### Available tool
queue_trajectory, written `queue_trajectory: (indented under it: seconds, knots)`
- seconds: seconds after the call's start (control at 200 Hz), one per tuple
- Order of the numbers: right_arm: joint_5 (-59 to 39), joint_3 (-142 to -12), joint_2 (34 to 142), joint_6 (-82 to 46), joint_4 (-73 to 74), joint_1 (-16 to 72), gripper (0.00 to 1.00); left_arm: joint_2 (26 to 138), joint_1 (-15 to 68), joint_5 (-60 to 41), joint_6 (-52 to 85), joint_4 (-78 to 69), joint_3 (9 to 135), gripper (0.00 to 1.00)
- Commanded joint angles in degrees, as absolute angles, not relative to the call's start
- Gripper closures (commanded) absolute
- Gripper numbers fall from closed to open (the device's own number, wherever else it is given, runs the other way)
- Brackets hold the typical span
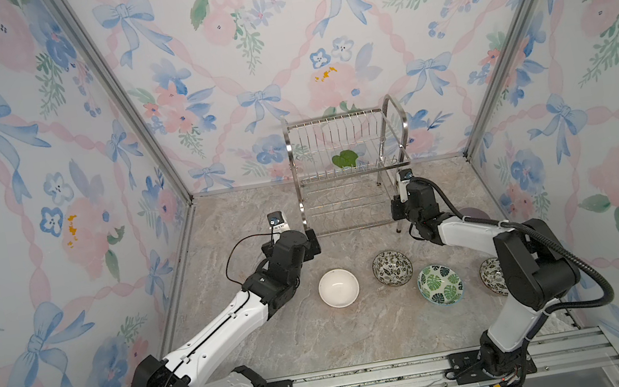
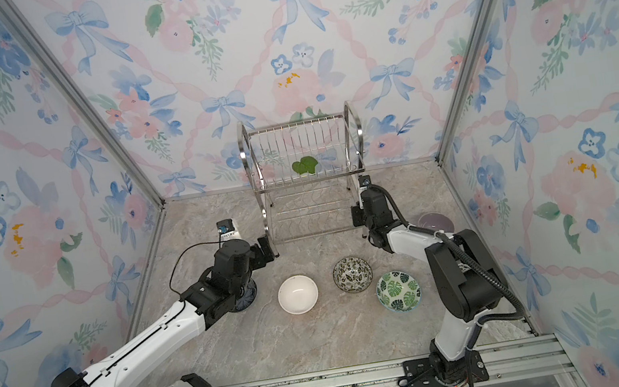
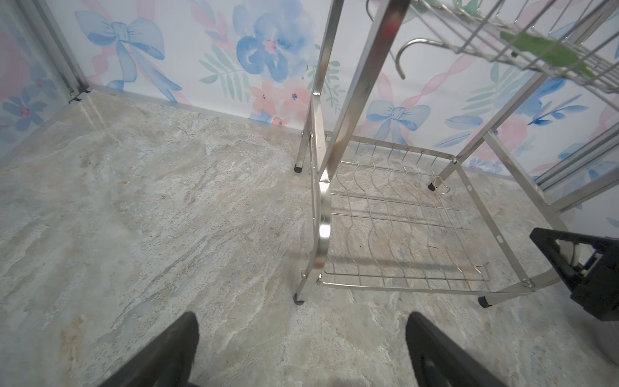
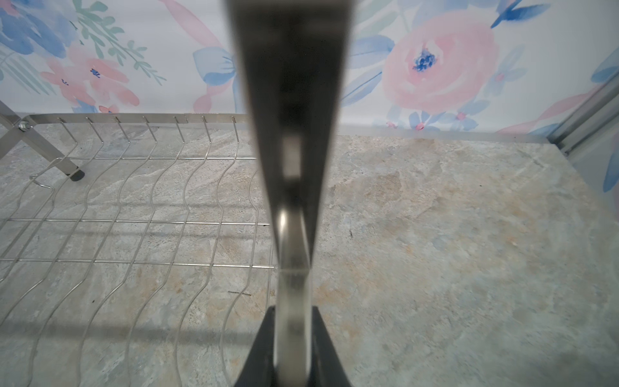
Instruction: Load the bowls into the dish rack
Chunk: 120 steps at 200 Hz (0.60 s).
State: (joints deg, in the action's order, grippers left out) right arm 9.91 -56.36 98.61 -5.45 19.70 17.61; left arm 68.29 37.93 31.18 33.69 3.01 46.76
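Note:
The dish rack (image 1: 334, 118) (image 2: 294, 123), shiny steel wire with two tiers, stands at the back wall. My right gripper (image 1: 397, 206) (image 4: 292, 311) is shut on the rack's right side frame (image 4: 291, 254). Open and empty, my left gripper (image 1: 312, 240) (image 3: 301, 321) hovers by the rack's left front leg (image 3: 323, 228). On the table in front sit a white bowl (image 1: 338, 287), a black-and-white floral bowl (image 1: 392, 268) and a green leaf-print bowl (image 1: 439, 284). A lilac bowl (image 2: 435, 222) and a dark blue bowl (image 2: 244, 297) are partly hidden by the arms.
A green leaf-shaped piece (image 1: 344, 159) lies on the rack's upper tier. Another patterned bowl (image 1: 490, 275) peeks out behind the right arm. Flowered walls close in the marbled table (image 1: 281, 346) on three sides.

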Motion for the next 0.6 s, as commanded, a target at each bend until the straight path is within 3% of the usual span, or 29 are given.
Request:
queue_trajectory:
  seconds: [0.0, 0.07, 0.14, 0.25, 0.37, 0.41, 0.435, 0.595]
  knots:
    - [6.5, -58.2, 99.4, -2.1, 19.2, 17.3, 0.85, 67.0, 37.2, 32.3, 35.2, 5.6, 46.5, 0.02]
    - [7.5, -58.1, 98.2, -4.0, 18.6, 17.3, 0.82, 66.9, 36.6, 31.5, 35.8, 5.7, 46.4, 0.02]
    - [10.3, -58.8, 96.9, -6.5, 16.3, 17.6, 0.66, 67.1, 36.2, 31.0, 36.6, 5.6, 46.2, 0.02]
    - [14.5, -60.3, 95.1, -11.1, 10.6, 17.7, 0.58, 67.5, 35.8, 30.3, 36.8, 5.6, 46.1, 0.02]
    - [17.3, -59.7, 91.6, -14.6, 7.1, 18.2, 0.33, 67.8, 35.6, 28.6, 36.5, 5.6, 46.2, 0.02]
    - [18.2, -59.1, 90.4, -14.8, 6.8, 18.5, 0.18, 68.1, 35.4, 28.0, 36.2, 5.7, 46.2, 0.02]
    - [18.9, -58.8, 89.8, -14.9, 6.5, 18.8, 0.01, 68.1, 35.3, 27.4, 36.0, 5.6, 46.3, 0.02]
    - [22.5, -56.7, 85.3, -17.5, 2.1, 20.6, 0.04, 67.8, 35.2, 23.9, 34.7, 5.6, 46.5, 0.02]
